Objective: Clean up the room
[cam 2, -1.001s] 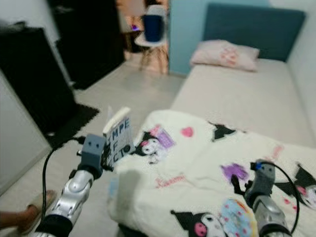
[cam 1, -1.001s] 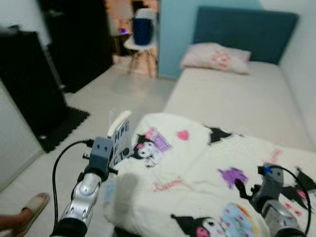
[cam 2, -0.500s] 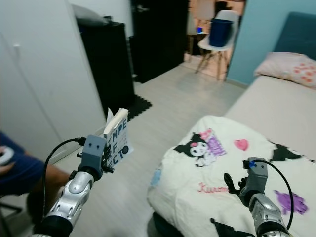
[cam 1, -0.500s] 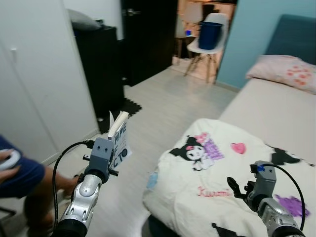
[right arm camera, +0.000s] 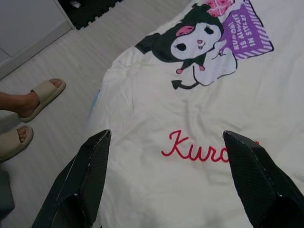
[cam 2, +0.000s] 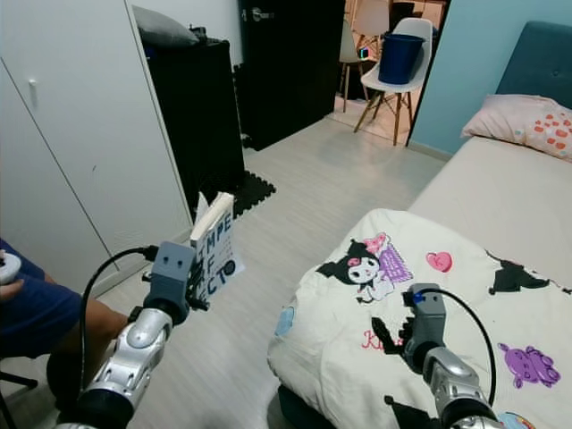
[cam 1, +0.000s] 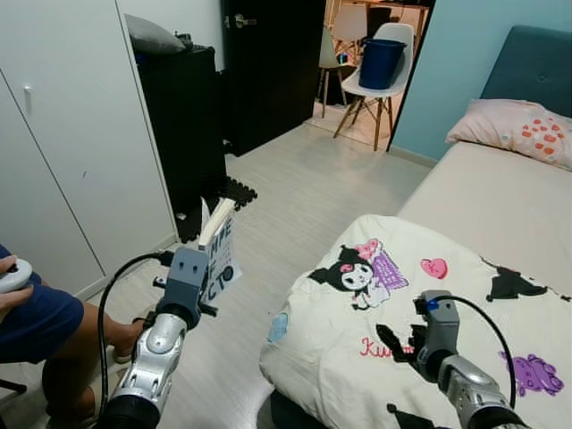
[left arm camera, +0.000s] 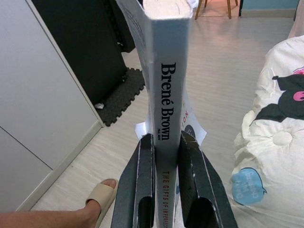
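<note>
My left gripper [left arm camera: 166, 142] is clamped on a book [left arm camera: 165, 76], holding it upright over the pale floor [cam 1: 304, 197], spine toward my wrist and pages on top. The spine reads "Brené Brown". My right gripper [right arm camera: 171, 156] hangs with its fingers spread wide and nothing between them, just above the white cartoon-print blanket [cam 1: 375, 322] that drapes over the near corner of the bed [cam 1: 483, 206]. A pink pillow [cam 1: 514, 130] lies at the bed's far end. On my left a person [cam 1: 40, 313] sits by the white wardrobe [cam 1: 80, 134], sandalled feet on the floor. A black cabinet [cam 1: 183, 116] stands beyond, and a white chair [cam 1: 380, 76] carries a blue bin [cam 1: 382, 61].
</note>
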Tool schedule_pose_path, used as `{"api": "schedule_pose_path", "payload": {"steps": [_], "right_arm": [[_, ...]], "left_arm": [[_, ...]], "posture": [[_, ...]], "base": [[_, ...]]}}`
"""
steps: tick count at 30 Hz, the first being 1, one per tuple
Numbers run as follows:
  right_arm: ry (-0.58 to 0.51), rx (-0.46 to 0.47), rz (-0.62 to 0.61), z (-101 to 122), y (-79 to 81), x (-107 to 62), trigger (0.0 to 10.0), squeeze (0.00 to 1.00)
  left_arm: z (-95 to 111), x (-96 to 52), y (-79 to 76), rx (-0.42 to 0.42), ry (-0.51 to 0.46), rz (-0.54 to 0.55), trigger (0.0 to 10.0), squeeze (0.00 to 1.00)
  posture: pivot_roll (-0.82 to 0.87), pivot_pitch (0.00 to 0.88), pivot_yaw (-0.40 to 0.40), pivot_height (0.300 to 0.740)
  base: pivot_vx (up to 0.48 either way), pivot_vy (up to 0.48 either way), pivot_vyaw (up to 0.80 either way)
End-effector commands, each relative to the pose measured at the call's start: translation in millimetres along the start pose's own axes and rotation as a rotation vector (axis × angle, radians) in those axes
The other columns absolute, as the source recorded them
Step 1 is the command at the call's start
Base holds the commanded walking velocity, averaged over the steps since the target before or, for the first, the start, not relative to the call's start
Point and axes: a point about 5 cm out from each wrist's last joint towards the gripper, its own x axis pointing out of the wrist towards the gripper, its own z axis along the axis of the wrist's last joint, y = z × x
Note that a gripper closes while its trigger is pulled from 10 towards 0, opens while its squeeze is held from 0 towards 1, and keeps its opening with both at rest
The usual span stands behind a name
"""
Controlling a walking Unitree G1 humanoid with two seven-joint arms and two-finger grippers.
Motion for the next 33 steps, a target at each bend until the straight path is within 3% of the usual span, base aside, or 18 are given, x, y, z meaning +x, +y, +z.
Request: {"api": "schedule_pose_path", "payload": {"steps": [1, 24, 33], "right_arm": [[-0.018, -0.023, -0.004, 5, 2.0, 2.4, 10.0, 0.0], [0.021, -0.007, -0.053, 0, -1.8, 1.4, 10.0, 0.0], [0.136, -0.009, -0.151, -11, -13.3, -3.5, 10.0, 0.0]], "left_arm": [[11, 4.6, -0.1, 0.001, -0.035, 0.005, 10.0, 0.0], [10, 4.9, -1.4, -0.012, -0.019, 0.007, 10.0, 0.0], [10, 4.7, -2.8, -0.013, -0.017, 0.004, 10.0, 0.0]], "posture": [[0.0, 0.0, -0.051, 0.74], [0.0, 0.0, -0.054, 0.74], [0.01, 0.0, -0.06, 0.74]], "base": [[0.0, 0.0, 0.8], [0.0, 0.0, 0.07], [0.0, 0.0, -0.79]]}}
